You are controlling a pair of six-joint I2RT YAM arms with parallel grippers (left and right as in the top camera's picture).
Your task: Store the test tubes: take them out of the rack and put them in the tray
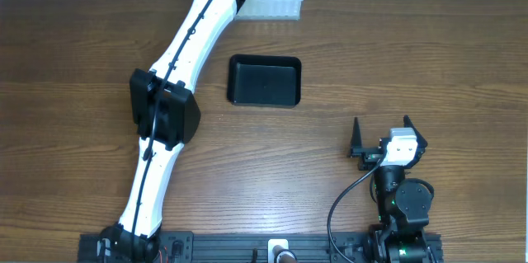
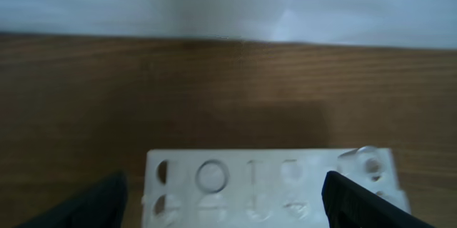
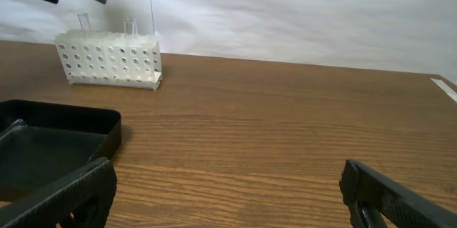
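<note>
Top view: bright, even overhead light; left arm (image 1: 194,36) casts only a soft, narrow shadow on the table (image 1: 429,57). Left wrist view: darker shadow patch on wood beyond rack (image 2: 271,178); white backdrop (image 2: 300,13) glares.

A wooden table (image 1: 412,57) carries a white rack (image 1: 276,7) near its far edge. A black tray (image 1: 265,82) sits apart from it, nearer the middle.
</note>
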